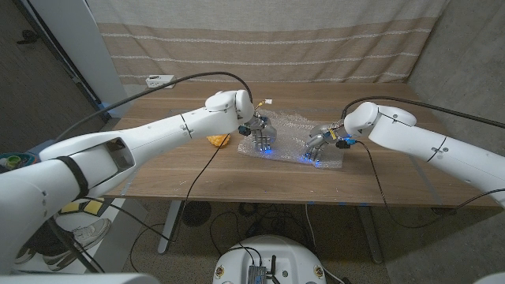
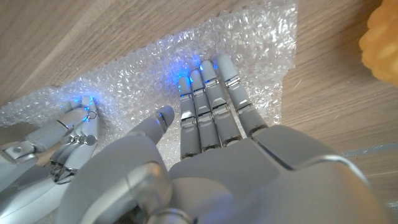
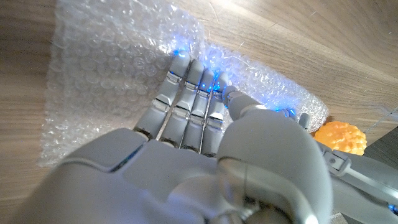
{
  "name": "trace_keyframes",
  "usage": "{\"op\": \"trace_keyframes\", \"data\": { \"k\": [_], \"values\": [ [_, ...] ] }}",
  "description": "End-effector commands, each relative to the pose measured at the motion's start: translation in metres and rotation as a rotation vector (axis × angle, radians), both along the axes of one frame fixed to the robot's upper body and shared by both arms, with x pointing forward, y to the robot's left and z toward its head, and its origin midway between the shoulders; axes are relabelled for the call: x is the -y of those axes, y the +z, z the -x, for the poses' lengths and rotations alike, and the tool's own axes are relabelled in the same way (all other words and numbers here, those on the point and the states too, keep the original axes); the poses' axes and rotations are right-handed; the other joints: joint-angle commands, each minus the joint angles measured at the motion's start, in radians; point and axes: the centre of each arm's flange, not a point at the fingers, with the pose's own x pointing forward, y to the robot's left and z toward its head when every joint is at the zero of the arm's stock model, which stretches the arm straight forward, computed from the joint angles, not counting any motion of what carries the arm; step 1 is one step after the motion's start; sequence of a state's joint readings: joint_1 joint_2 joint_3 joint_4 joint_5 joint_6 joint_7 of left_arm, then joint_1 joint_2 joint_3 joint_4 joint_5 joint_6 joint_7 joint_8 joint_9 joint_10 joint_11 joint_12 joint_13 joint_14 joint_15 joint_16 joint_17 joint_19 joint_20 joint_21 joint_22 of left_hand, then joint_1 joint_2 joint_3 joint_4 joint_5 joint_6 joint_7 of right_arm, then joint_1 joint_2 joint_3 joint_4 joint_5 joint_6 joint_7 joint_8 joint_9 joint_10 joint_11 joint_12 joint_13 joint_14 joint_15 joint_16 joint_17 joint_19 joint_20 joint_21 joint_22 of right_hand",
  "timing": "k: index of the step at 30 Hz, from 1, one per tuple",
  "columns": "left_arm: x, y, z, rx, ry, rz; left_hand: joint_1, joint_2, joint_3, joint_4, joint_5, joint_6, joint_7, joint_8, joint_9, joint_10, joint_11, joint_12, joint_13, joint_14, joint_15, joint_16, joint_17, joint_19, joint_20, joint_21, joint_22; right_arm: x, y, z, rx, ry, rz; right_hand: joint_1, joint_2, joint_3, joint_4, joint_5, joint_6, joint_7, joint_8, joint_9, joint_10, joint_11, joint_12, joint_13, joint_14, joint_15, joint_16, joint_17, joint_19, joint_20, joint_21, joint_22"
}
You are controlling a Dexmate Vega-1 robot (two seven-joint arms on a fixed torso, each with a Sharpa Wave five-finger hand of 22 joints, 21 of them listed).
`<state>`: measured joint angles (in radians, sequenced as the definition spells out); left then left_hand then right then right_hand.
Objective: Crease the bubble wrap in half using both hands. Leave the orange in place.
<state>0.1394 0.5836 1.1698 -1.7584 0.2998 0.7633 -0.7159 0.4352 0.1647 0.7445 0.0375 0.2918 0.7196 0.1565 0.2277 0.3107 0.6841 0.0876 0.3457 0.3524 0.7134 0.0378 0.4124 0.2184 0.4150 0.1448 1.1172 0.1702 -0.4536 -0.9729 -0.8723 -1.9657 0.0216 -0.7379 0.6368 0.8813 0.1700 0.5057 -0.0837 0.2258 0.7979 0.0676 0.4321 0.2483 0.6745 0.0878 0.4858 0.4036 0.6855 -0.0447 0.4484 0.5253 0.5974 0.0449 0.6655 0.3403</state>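
Observation:
A clear sheet of bubble wrap (image 1: 293, 142) lies on the wooden table (image 1: 197, 177), spread between both hands. My left hand (image 1: 262, 132) presses its fingers down on the wrap's left part (image 2: 249, 68), fingers held together and straight. My right hand (image 1: 319, 142) presses on the wrap's right part (image 3: 93, 81) in the same way. Blue light glows at the fingertips of both hands. The orange (image 1: 218, 140) sits on the table just left of the wrap, beside my left wrist, and appears as well in the wrist views (image 2: 380, 38) (image 3: 339, 137).
A white power strip (image 1: 159, 79) lies at the table's far left corner. A striped curtain (image 1: 260, 39) hangs behind the table. Bare wood runs along the near edge and on the far right.

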Motion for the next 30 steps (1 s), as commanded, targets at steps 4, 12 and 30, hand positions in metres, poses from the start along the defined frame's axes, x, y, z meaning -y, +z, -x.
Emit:
{"op": "trace_keyframes", "data": {
  "k": [4, 12, 30],
  "values": [
    [-0.023, 0.022, 0.055, 0.454, -0.134, 0.304, -0.008, -0.012, 0.002, -0.02, -0.016, -0.026, -0.031, -0.016, -0.006, -0.034, -0.018, -0.018, 0.009, -0.041, -0.014, -0.016, 0.006, -0.065, 0.013, -0.035, 0.004, 0.006, 0.004, 0.016, 0.063, -0.016, -0.013, -0.016, -0.001, 0.021, 0.0, -0.007, -0.002, -0.003, -0.013, -0.008, -0.013, -0.004, -0.01, -0.016, -0.007, -0.001, -0.024, -0.031, -0.081, 0.036, -0.028, -0.06],
    [-0.017, 0.0, 0.063, 0.56, -0.083, 0.118, -0.027, -0.02, -0.042, -0.121, -0.069, -0.36, -0.157, -0.06, -0.07, -0.335, -0.023, -0.155, -0.039, -0.374, 0.04, -0.16, -0.005, -0.335, 0.064, -0.198, 0.006, 0.01, 0.01, 0.025, 0.121, -0.017, -0.05, -0.025, -0.003, 0.029, 0.0, -0.01, 0.002, -0.004, -0.016, -0.014, -0.012, -0.003, -0.015, -0.025, -0.006, -0.003, -0.035, -0.037, -0.089, 0.035, -0.031, -0.073],
    [-0.001, -0.048, 0.027, 0.371, -0.07, -0.106, -0.194, -0.009, -0.175, -0.011, -0.118, -0.751, -0.217, -0.05, -0.131, -0.785, -0.07, -0.161, -0.16, -0.846, 0.039, -0.232, -0.025, -0.605, 0.013, -0.434, 0.0, 0.027, 0.026, 0.056, 0.46, 0.051, -0.274, -0.045, -0.038, 0.051, -0.032, -0.035, 0.006, 0.006, -0.032, -0.035, -0.049, -0.008, -0.051, -0.06, -0.084, 0.018, -0.112, -0.065, -0.162, 0.05, -0.06, -0.125]
  ]
}}
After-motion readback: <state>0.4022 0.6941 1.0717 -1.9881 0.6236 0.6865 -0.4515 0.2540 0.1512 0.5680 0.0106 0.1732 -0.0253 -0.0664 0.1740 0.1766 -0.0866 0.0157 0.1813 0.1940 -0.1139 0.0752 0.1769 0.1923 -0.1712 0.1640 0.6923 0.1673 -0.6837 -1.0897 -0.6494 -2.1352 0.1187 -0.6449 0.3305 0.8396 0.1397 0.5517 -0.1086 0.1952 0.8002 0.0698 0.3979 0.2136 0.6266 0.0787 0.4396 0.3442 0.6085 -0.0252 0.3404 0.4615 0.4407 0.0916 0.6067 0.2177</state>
